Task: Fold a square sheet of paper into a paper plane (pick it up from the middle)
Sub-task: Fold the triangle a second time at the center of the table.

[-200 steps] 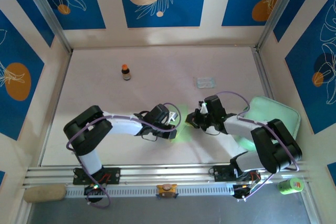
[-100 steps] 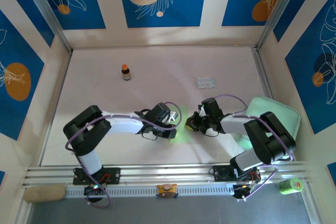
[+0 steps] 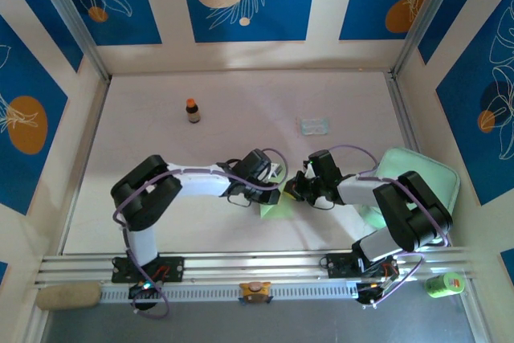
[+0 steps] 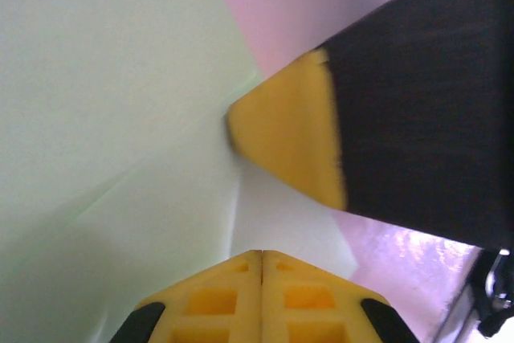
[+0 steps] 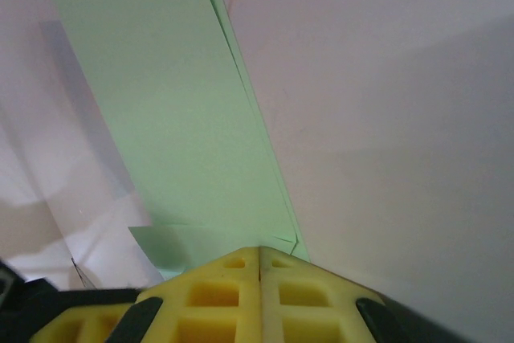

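Note:
The square sheet of paper is pale green and partly folded, lying on the table between the two arms. In the left wrist view the paper shows overlapping layers with crease lines. My left gripper is shut, its yellow tips closed together on the paper with nothing visible between them. My right gripper is also shut, its tips set at the paper's near corner; a long folded strip of the paper runs away from them. The right gripper's fingertip presses the fold just ahead of the left one.
A small brown bottle with an orange cap stands at the back left. A clear plastic packet lies at the back right. A mint green tray sits by the right arm. Walls close the table on three sides.
My left gripper has moved right, up to the right gripper. The paper now shows as a narrower folded shape just below both tips. The right gripper lowered slightly, then held still.

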Robot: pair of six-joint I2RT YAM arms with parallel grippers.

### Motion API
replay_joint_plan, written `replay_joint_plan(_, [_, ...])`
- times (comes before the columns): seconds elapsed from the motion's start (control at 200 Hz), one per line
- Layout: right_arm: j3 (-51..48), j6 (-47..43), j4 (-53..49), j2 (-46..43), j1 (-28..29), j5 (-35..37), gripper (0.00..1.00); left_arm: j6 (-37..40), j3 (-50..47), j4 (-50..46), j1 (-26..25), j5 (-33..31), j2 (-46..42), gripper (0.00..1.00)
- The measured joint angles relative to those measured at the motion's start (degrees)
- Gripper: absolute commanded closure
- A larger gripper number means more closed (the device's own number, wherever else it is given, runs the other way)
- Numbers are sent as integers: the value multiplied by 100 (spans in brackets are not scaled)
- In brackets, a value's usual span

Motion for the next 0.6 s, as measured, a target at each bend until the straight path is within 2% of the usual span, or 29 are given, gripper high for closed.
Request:
replay_joint_plan(0.405, [-4,-22,-31,-42,-11,-15,99,-20,-286,365,0,22,-7,96])
replay_joint_plan(0.6, [-4,-136,-149,-603,76,66,99,-20,-286,365,0,20,-7,96])
